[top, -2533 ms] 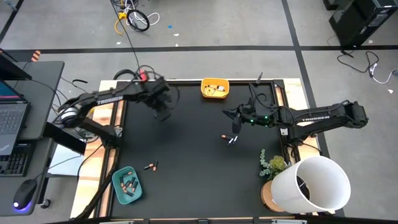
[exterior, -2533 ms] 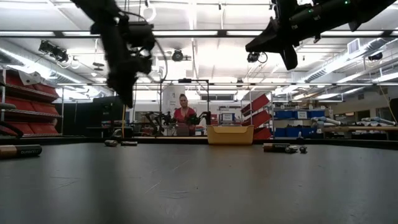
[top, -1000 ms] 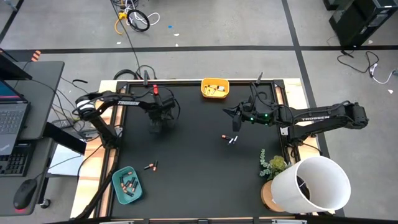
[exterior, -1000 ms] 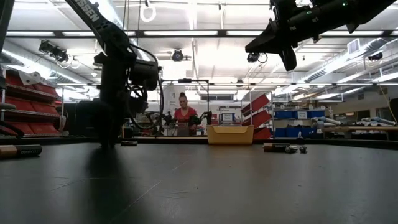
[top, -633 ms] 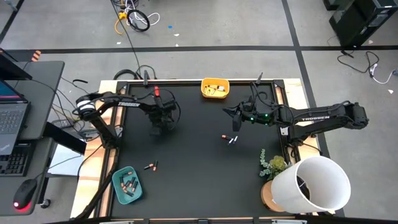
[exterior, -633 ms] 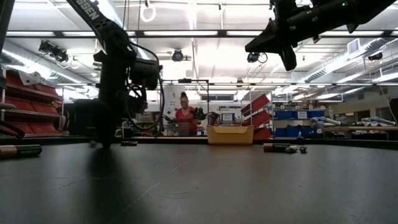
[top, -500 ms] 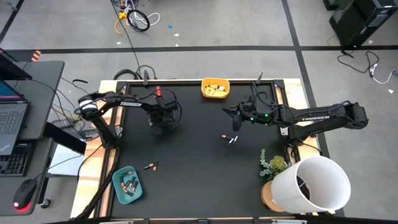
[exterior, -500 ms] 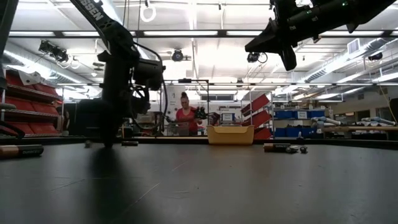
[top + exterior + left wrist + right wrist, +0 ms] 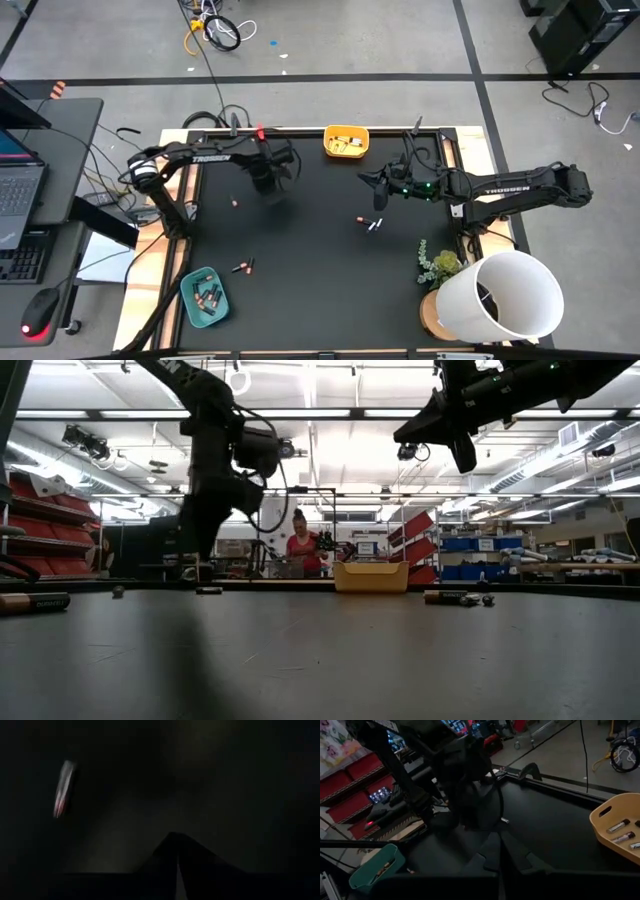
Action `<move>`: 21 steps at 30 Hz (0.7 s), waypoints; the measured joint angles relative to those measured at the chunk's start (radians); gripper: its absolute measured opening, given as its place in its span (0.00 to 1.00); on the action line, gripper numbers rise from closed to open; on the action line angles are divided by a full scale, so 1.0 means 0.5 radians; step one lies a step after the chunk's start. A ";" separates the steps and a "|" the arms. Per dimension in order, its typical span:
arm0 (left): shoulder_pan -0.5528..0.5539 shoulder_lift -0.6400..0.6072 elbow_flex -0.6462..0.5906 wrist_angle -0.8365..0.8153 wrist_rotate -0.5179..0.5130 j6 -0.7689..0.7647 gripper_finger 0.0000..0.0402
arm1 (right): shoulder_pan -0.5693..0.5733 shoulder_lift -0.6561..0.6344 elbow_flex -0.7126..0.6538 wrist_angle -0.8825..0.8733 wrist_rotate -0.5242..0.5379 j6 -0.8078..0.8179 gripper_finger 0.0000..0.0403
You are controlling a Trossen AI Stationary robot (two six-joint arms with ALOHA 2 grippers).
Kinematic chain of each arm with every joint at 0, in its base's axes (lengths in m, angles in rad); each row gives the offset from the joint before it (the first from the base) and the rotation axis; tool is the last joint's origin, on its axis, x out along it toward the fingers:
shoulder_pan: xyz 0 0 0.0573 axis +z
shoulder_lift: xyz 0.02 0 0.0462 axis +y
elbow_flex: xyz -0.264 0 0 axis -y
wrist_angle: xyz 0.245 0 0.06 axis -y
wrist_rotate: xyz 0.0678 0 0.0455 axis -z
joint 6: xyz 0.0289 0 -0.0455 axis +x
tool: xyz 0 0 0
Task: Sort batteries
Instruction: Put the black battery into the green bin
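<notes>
From above, the batteries (image 9: 371,224) lie scattered mid-table; one (image 9: 235,203) sits beside the left gripper (image 9: 268,188), closed empty. Low down, the right gripper (image 9: 462,452) hangs pinched. Light, slick, rolling things (grab mid-barrel).

Worktop (image 9: 320,290) layout: one tray (image 9: 346,141) at the far edge, mid-span, batteries in it. Second tray (image 9: 205,297) at the near-left corner, batteries in it too. Loose battery (image 9: 235,203) near the left edge, far half. Battery pair (image 9: 241,267) just beside the near-left tray, toward centre. Three more (image 9: 369,223) right of centre. Left pincer (image 9: 270,187) above the far-left area; right pincer (image 9: 381,203) above the three right of centre. Plant (image 9: 438,266) at the right edge, near half.
</notes>
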 joint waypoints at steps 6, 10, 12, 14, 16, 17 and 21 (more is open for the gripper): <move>-0.067 -0.190 -0.091 -0.172 0.030 -0.370 0.26 | 0.001 0.000 0.000 -0.002 -0.002 -0.063 0.00; -0.169 -0.492 -0.218 -0.085 -0.060 -0.694 0.36 | -0.005 0.000 -0.001 -0.008 -0.017 -0.109 0.00; -0.211 -0.645 -0.306 -0.052 -0.124 -0.890 0.39 | -0.020 0.000 -0.001 -0.002 -0.049 -0.112 0.00; -0.224 -0.806 -0.410 0.007 -0.163 -1.080 0.41 | -0.036 0.000 -0.001 -0.001 -0.096 -0.112 0.00; -0.224 -0.940 -0.514 0.007 -0.178 -1.275 0.42 | -0.051 0.000 -0.001 0.002 -0.135 -0.121 0.00; -0.223 -1.003 -0.572 0.023 -0.187 -1.370 0.42 | -0.060 0.000 -0.001 0.006 -0.163 -0.133 0.00; -0.230 -1.177 -0.757 0.011 -0.204 -1.713 0.44 | -0.082 0.000 -0.001 0.014 -0.244 -0.148 0.00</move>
